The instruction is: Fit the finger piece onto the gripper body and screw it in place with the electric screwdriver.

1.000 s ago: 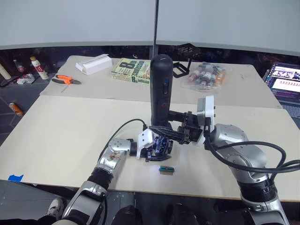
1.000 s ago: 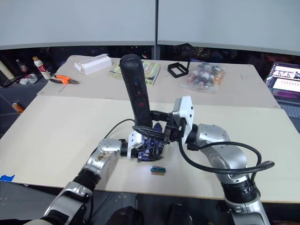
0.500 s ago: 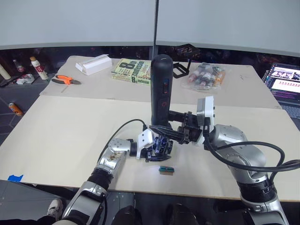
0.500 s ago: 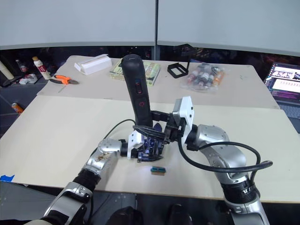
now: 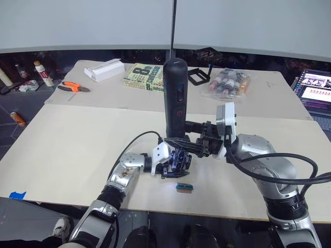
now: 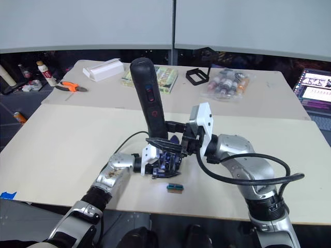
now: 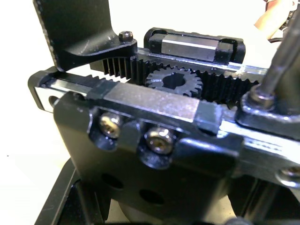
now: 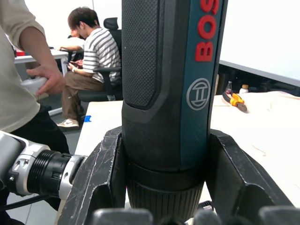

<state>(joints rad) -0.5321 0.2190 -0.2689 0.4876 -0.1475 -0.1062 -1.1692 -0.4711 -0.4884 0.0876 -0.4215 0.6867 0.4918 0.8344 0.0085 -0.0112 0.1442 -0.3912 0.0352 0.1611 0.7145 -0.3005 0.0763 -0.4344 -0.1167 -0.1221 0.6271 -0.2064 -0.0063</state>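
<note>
Standing upright, electric screwdriver [image 5: 174, 98] fills right claw [image 5: 182, 143].

One electric screwdriver [image 5: 174, 95], one gripper body [image 5: 176, 160], one small green-and-tan block [image 5: 183, 187]. On the far desk [image 5: 269, 101]: one book [image 5: 145, 77], one white box [image 5: 104, 70], one orange-handled pliers [image 5: 73, 87], and perhaps several bottles in one clear bag [image 5: 226, 82]. Three people [image 8: 91, 56] sit or stand behind.

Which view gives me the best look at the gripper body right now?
The left wrist view: the gripper body shows its gear, toothed racks and screw heads close up. In the eye views it is a small dark block under the upright electric screwdriver, between the two grippers.
</note>
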